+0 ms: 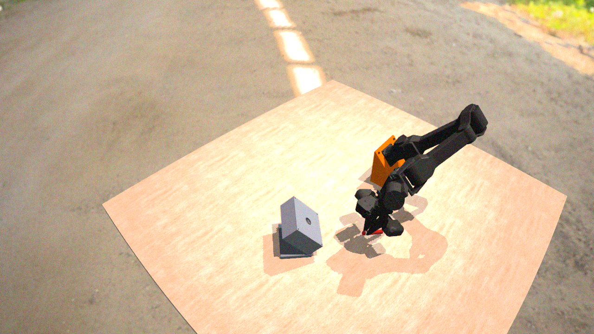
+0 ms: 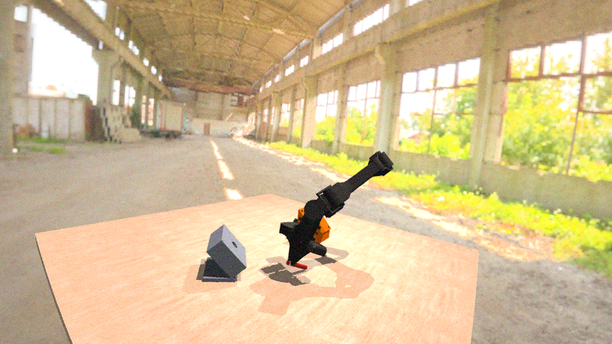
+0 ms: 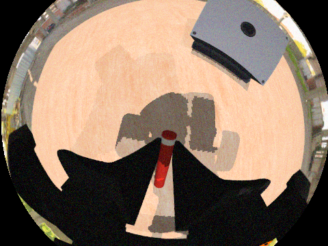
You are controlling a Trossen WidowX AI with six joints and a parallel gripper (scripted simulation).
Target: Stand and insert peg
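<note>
The red peg [image 1: 377, 232] [image 2: 300, 266] [image 3: 165, 160] is held near its white-banded end. My gripper [image 1: 367, 233] [image 2: 290, 262] [image 3: 167, 143] is shut on it, with one black finger on each side just below the band. The plain end points back between the fingers, toward the robot's side. The peg lies slanted and low over the table; whether it touches the top I cannot tell. The grey sloped panel [image 1: 307, 234] [image 2: 227, 235] [image 3: 222, 25] stands apart from the gripper, and its dark round hole [image 1: 308, 221] [image 2: 234, 244] [image 3: 248, 29] shows nothing in it.
The panel stands on a dark wedge-shaped base [image 1: 290, 249] [image 2: 215, 272] [image 3: 219, 58] on the wooden table [image 1: 186, 207] [image 2: 158, 329] [image 3: 68, 85]. The arm's orange mount [image 1: 377, 170] [image 2: 325, 230] is behind the gripper. The arm's shadow falls around the peg.
</note>
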